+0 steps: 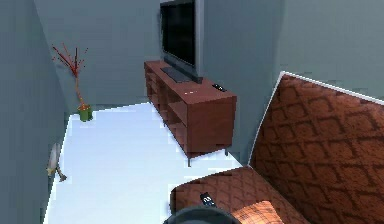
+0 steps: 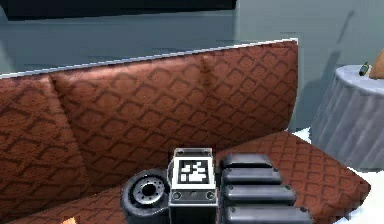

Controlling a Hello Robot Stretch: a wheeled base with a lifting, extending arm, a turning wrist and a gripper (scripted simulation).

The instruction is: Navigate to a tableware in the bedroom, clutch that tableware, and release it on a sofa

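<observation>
A sofa (image 2: 150, 100) in red-brown diamond-patterned fabric spans the arm side view, back cushions above and seat below. Its backrest and seat also stand at the forward view's right (image 1: 325, 140). The dark arm (image 2: 250, 195) rises from the bottom edge over the seat, with a white marked square (image 2: 192, 170) at its end. Left of that sits the gripper's (image 2: 147, 197) round dark body, low over the sofa seat. Its far end is hard to make out, so I cannot tell whether it holds anything. A small orange bit (image 2: 70, 218) touches the bottom edge; what it is stays unclear.
A brown TV stand (image 1: 195, 105) carrying a dark television (image 1: 180, 35) lines the wall ahead. A green pot with red twigs (image 1: 84, 108) stands in the far corner. Pale floor (image 1: 120, 160) stretches between. A grey round side table (image 2: 358, 115) stands by the sofa's end.
</observation>
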